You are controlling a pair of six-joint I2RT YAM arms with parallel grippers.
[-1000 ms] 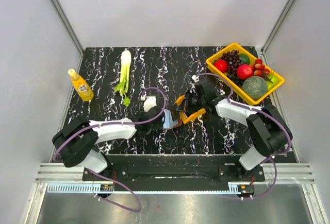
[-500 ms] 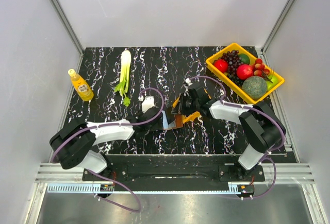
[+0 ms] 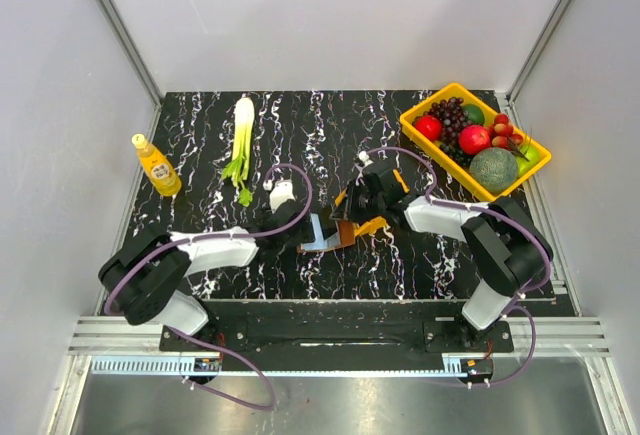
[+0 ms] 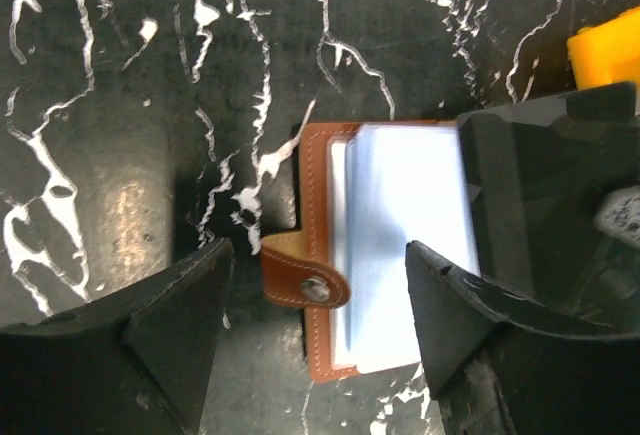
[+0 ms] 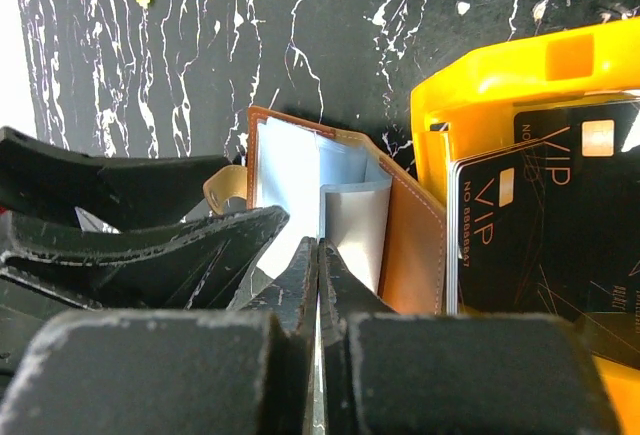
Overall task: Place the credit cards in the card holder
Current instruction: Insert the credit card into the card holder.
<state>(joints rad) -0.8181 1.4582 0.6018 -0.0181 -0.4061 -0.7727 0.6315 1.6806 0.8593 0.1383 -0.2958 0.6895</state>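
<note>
Seems not done yet: pale empty sleeves are seen in the card holder (image 4: 318, 195) inside the spread left gripper (image 4: 315, 260), black VIP cards (image 5: 540, 215) left beside the pressed-together right gripper (image 5: 317, 255).

Card holder (image 3: 345, 233) on black marbled table (image 3: 200, 145)

card holder (image 4: 318, 215): brown leather-like, stitched, matt; orange bin (image 5: 480, 65): glossy plastic; tbl (image 4: 130, 105): polished blk marble-look.
</note>
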